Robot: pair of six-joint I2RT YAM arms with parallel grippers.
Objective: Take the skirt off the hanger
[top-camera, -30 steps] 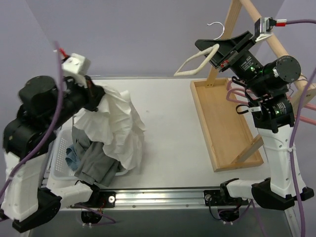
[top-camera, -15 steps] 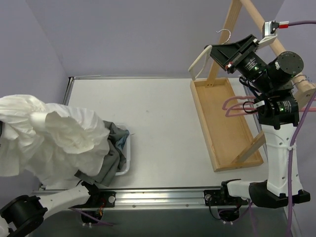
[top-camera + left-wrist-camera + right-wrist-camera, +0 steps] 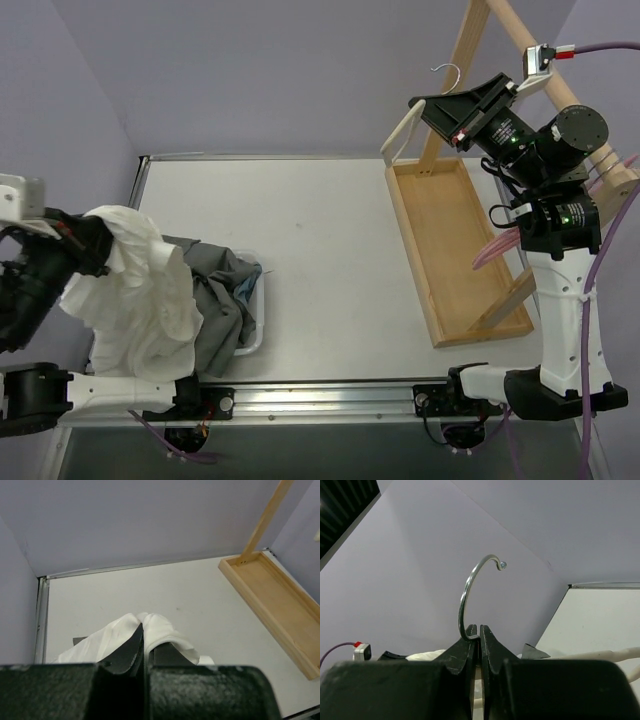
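The white skirt (image 3: pixel 140 290) hangs from my left gripper (image 3: pixel 100 240) at the table's left edge, draped over the basket of clothes. In the left wrist view the gripper (image 3: pixel 143 630) is shut on a fold of the white skirt (image 3: pixel 160 625). My right gripper (image 3: pixel 425 105) is raised at the back right and is shut on a cream hanger (image 3: pixel 400 135) with a metal hook (image 3: pixel 447 70). The hanger is bare. In the right wrist view the gripper (image 3: pixel 478 630) pinches the base of the hook (image 3: pixel 470 587).
A white basket (image 3: pixel 255 320) with grey and blue clothes (image 3: pixel 215 295) stands at the front left. A long wooden tray (image 3: pixel 455 250) lies at the right, under a wooden rack (image 3: pixel 470 40). Pink hangers (image 3: pixel 500 250) hang by the right arm.
My left arm has swung the skirt from above the table out to the left at about the same height. My right gripper has lowered the bare hanger slightly toward the rack.
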